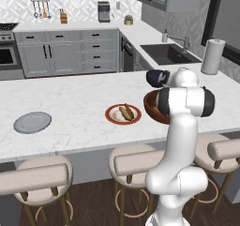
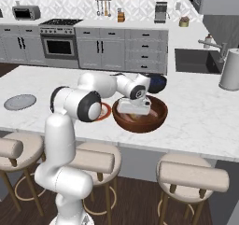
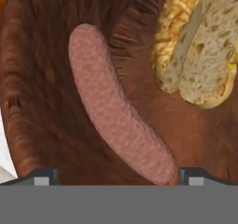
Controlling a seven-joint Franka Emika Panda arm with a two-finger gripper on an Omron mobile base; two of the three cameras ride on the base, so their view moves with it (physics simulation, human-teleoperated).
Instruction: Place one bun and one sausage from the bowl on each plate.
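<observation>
in bowl [image 3: 28,102]: one sausage [image 3: 116,121], one bun [image 3: 200,51] (hand [image 3: 116,174] spread wide).

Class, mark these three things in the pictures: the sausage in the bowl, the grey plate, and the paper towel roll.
sausage [image 3: 116,121], hand view, mid-length.
grey plate [image 1: 32,122], left base view, centre.
paper towel roll [image 1: 212,56], left base view, side.

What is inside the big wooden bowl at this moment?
In the hand view the bowl holds one sausage and one bun. In the base views the robot's hand covers most of its inside.
</observation>
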